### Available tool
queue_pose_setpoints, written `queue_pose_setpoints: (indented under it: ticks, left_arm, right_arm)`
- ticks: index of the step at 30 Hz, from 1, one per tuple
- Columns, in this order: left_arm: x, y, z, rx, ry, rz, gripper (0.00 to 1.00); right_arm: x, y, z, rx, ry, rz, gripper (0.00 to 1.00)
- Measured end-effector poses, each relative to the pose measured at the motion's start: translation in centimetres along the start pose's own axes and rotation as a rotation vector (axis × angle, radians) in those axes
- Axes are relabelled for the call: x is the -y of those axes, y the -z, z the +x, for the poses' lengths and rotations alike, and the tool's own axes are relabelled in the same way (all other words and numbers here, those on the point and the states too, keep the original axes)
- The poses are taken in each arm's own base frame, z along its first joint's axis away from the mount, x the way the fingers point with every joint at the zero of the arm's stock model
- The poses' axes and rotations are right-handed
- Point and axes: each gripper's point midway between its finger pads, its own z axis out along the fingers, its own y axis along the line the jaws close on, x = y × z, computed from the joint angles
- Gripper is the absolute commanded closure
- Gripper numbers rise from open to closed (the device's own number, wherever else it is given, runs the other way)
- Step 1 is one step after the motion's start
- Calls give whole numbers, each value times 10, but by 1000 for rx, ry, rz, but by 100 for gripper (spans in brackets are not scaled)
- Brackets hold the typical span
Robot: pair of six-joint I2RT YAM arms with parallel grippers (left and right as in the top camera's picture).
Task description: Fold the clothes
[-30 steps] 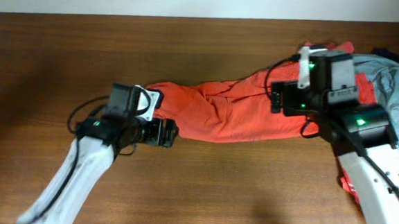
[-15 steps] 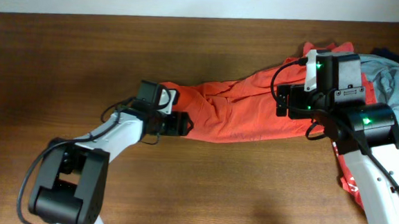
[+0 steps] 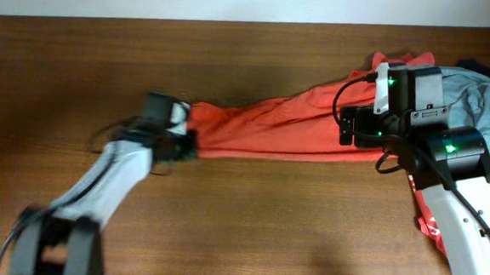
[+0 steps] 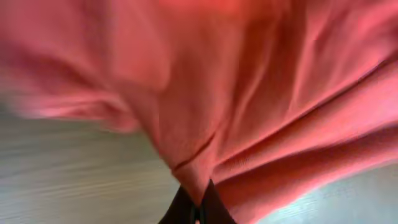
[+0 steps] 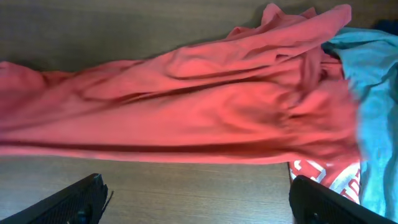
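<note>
An orange-red garment (image 3: 280, 127) lies stretched in a long band across the table, from the middle left to the pile at the right. My left gripper (image 3: 185, 134) is shut on its left end; in the left wrist view the dark fingertips (image 4: 186, 211) pinch a fold of the orange-red cloth (image 4: 249, 93). Over the garment's right part hangs my right gripper (image 3: 356, 127), open, with only bare wood between its fingers (image 5: 74, 199) and the orange-red cloth (image 5: 186, 106) ahead of them.
At the right edge lies a pile of other clothes: a grey-blue garment (image 3: 486, 97), a dark one (image 3: 479, 65) behind it, and a red piece with white print (image 5: 323, 174). The wooden table (image 3: 79, 68) ends at a pale wall along the back.
My left gripper has closed on the garment's left end and pulled it left, drawing the cloth out long and narrow. The right arm has barely moved.
</note>
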Motion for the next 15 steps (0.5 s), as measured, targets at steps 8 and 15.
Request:
queue_pose_setpoints:
  ticks: [8,15]
  left_arm:
    - [-92,153,-55,401,220,-192,100]
    - [-93,156,-48,382,211,-208,99]
  right_arm:
    - [0,0,1,-3,1,0,1]
    - [-3,-16,31,-164,15,-11,6]
